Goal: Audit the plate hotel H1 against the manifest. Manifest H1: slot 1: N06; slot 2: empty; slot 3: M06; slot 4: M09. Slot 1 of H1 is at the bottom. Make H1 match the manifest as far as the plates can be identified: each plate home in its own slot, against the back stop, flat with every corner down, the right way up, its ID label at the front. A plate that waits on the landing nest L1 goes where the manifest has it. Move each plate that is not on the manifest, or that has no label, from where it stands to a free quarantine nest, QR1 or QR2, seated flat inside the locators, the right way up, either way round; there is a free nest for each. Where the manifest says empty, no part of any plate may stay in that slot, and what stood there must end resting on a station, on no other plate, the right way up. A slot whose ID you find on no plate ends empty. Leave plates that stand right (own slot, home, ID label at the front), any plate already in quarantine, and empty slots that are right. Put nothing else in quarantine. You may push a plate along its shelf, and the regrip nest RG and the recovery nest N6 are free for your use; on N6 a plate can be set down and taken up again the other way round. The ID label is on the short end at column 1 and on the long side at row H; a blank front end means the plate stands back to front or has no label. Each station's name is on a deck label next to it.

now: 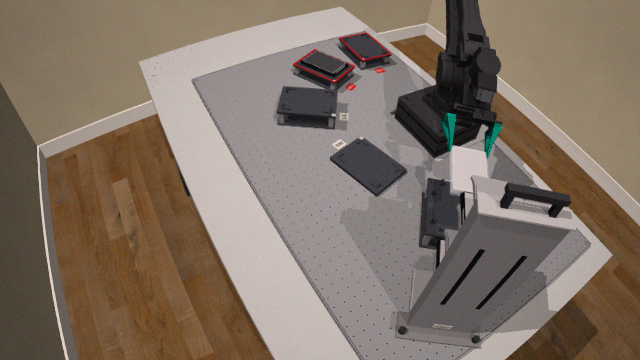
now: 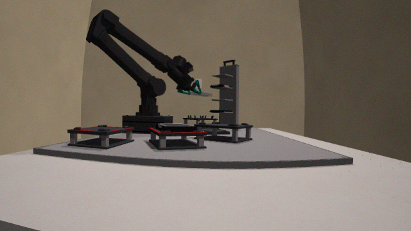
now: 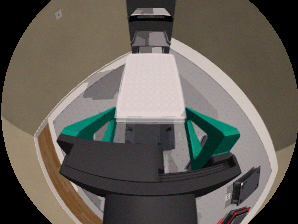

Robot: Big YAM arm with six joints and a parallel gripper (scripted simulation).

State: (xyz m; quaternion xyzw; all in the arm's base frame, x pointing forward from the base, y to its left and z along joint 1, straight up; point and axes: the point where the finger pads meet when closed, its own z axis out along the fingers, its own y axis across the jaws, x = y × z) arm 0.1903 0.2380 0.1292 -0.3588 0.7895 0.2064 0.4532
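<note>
While spread wide, the green fingers [image 1: 471,136] clasp a white plate [image 1: 467,168] by its long sides.
It hangs level before the hotel [image 1: 492,260]; deck labels unreadable.

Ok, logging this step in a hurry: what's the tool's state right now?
Tool: shut on the white plate, carried in front of the plate hotel.

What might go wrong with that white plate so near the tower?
The end effector grips the plate by one end only, so it may sag or slip. Its far edge is near the hotel and might catch a shelf instead of sliding in.
</note>
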